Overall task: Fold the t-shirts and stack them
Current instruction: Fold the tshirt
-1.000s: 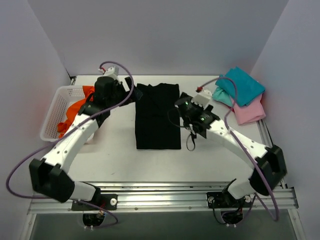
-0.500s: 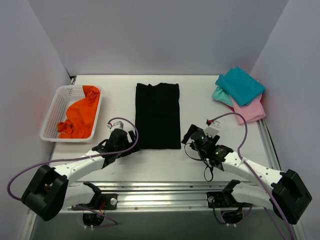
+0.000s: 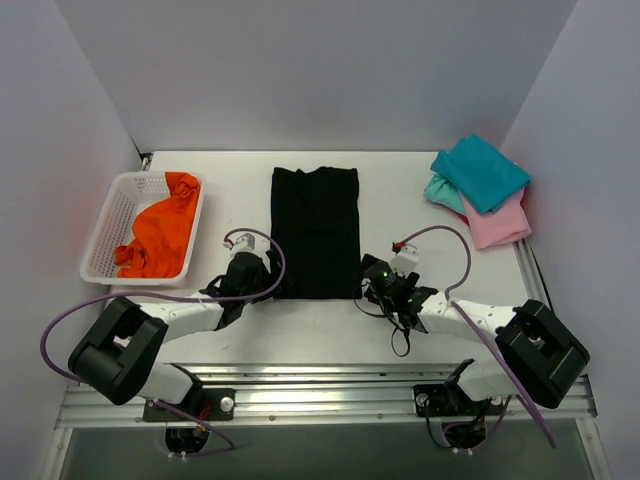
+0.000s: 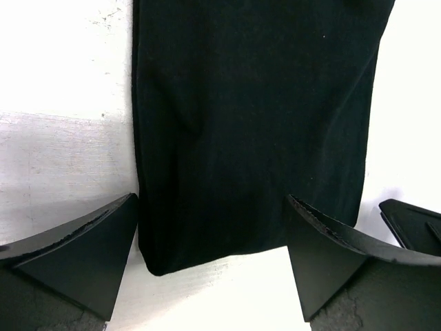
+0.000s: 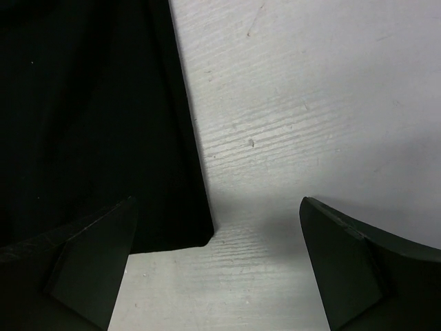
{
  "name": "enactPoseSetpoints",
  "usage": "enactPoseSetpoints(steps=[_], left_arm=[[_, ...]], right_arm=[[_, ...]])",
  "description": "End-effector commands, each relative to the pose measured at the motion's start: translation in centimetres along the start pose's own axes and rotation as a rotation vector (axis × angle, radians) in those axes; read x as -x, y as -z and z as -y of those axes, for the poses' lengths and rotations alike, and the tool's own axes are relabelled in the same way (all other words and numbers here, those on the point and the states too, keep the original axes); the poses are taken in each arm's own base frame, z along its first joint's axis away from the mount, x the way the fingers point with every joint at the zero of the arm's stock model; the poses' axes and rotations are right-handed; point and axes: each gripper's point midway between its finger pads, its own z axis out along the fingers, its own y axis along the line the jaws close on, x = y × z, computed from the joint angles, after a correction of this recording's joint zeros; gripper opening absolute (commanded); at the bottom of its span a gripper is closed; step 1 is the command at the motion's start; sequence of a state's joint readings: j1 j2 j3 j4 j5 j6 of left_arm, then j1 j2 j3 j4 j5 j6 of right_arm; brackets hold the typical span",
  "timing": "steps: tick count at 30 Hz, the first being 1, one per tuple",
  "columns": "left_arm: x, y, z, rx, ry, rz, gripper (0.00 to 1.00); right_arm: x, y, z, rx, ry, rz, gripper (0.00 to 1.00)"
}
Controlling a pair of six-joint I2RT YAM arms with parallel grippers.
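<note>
The left gripper (image 4: 212, 207) had its two dark wedge-shaped fingers (image 4: 76, 252) spread wide, with nothing clamped between them. In the gap lay the near left corner of the long, folded black cloth t-shirt (image 4: 255, 103). Its left edge ran just beside the inner face of the left-hand finger, and its hem crossed the gap toward the other finger. Whether either finger touched the cloth could not be told.

The right gripper (image 5: 217, 207) was likewise spread wide and held nothing. The shirt's near right corner sat in its gap. One finger overlapped the black cloth, and the other stood over the bare white wooden table (image 5: 289, 103).

Seen from above, both grippers lay low at the near end of the shirt, one at each corner. The shirt lay flat as a narrow rectangle in the middle of the table, its collar end away from the arms.

At the left stood a white plastic mesh basket (image 3: 110, 225) holding a crumpled orange t-shirt (image 3: 160, 235). At the far right a folded teal t-shirt (image 3: 480, 172) lay on a folded pink t-shirt (image 3: 497, 222), well apart from the black one.
</note>
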State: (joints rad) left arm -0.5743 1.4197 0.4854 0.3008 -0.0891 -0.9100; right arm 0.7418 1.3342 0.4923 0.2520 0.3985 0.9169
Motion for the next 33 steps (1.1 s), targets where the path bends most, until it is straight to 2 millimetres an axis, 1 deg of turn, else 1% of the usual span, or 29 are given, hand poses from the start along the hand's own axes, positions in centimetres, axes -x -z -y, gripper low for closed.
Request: enactPoseSetpoints(steps=[1, 4, 5, 7, 8, 10, 11, 12, 13, 14, 15, 17, 18, 19, 20, 21, 22, 24, 25, 27, 28, 29, 30, 31, 32, 33], left_arm=[[-0.8, 0.0, -0.5, 0.004, 0.006, -0.031, 0.94], [-0.9, 0.2, -0.4, -0.007, 0.008, -0.034, 0.97], [-1.0, 0.4, -0.5, -0.009, 0.008, -0.037, 1.0], [-1.1, 0.6, -0.6, -0.009, 0.011, -0.037, 1.0], [-1.0, 0.7, -0.5, -0.013, 0.013, -0.033, 0.95], [-1.2, 0.8, -0.8, -0.008, 0.012, -0.035, 0.94], [-1.2, 0.8, -0.8, -0.006, 0.012, -0.036, 0.93], [-1.3, 0.8, -1.0, -0.002, 0.01, -0.04, 0.93], [-1.4, 0.7, -1.0, -0.001, 0.007, -0.042, 0.92], [-1.5, 0.7, -1.1, 0.002, 0.008, -0.045, 0.92], [-1.6, 0.7, -1.2, 0.005, 0.007, -0.047, 0.91], [-1.8, 0.7, -1.7, 0.013, 0.009, -0.051, 0.91], [-1.9, 0.7, -1.7, 0.013, 0.011, -0.053, 0.91], [-2.1, 0.7, -1.9, 0.016, 0.012, -0.055, 0.88], [-2.1, 0.7, -1.8, 0.012, 0.012, -0.056, 0.87], [-2.1, 0.7, -1.7, 0.007, 0.015, -0.054, 0.86], [-2.1, 0.7, -1.8, 0.009, 0.015, -0.054, 0.78], [-2.1, 0.6, -1.8, 0.007, 0.017, -0.054, 0.69], [-2.1, 0.5, -1.8, 0.009, 0.017, -0.054, 0.58], [-2.1, 0.3, -1.7, 0.0, 0.016, -0.051, 0.5], [-2.1, 0.2, -1.6, -0.003, 0.012, -0.05, 0.46], [-2.3, -0.1, -1.8, 0.003, 0.01, -0.057, 0.37], [-2.3, -0.3, -1.7, -0.002, 0.008, -0.059, 0.3], [-2.4, -0.4, -1.7, 0.0, 0.006, -0.066, 0.21], [-2.7, -0.6, -1.9, 0.007, 0.006, -0.074, 0.06], [-2.6, -0.8, -1.8, 0.005, 0.007, -0.072, 0.03]], right_arm=[[0.7, -0.1, -2.0, 0.051, -0.032, 0.02, 1.0], [0.6, -0.2, -1.7, 0.041, -0.027, 0.018, 1.0], [0.5, -0.2, -1.8, 0.044, -0.027, 0.017, 1.0], [0.4, -0.3, -1.6, 0.042, -0.027, 0.017, 1.0], [0.4, -0.3, -2.2, 0.066, -0.035, 0.018, 0.99], [-0.1, -0.8, -2.4, 0.073, -0.033, 0.002, 0.98], [-0.5, -0.9, -2.9, 0.086, -0.031, -0.014, 0.96], [-1.1, -1.3, -2.8, 0.079, -0.022, -0.03, 0.95], [-1.2, -1.4, -3.1, 0.089, -0.029, -0.03, 0.92], [-1.4, -1.5, -3.2, 0.091, -0.029, -0.036, 0.84], [-2.0, -1.6, -3.1, 0.087, -0.023, -0.046, 0.8], [-2.2, -1.7, -3.2, 0.09, -0.025, -0.051, 0.72], [-2.4, -1.7, -3.1, 0.086, -0.022, -0.054, 0.7], [-2.3, -1.7, -3.2, 0.088, -0.021, -0.052, 0.66], [-2.3, -1.7, -3.2, 0.087, -0.021, -0.053, 0.57], [-2.1, -1.6, -3.3, 0.088, -0.023, -0.048, 0.53], [-2.0, -1.5, -3.1, 0.079, -0.022, -0.045, 0.44], [-1.8, -1.3, -3.0, 0.078, -0.025, -0.036, 0.4], [-1.6, -1.2, -2.8, 0.071, -0.024, -0.03, 0.3], [-1.4, -0.9, -2.7, 0.073, -0.031, -0.024, 0.22], [-1.5, -0.9, -2.4, 0.065, -0.028, -0.025, 0.08], [-1.5, -0.9, -2.2, 0.061, -0.031, -0.021, 0.03], [-1.4, -0.8, -2.2, 0.061, -0.033, -0.019, 0.0], [-1.4, -0.7, -2.0, 0.056, -0.033, -0.019, 0.0], [-1.4, -0.7, -1.8, 0.051, -0.03, -0.016, 0.0], [-1.1, -0.5, -1.9, 0.053, -0.033, -0.01, 0.0]])
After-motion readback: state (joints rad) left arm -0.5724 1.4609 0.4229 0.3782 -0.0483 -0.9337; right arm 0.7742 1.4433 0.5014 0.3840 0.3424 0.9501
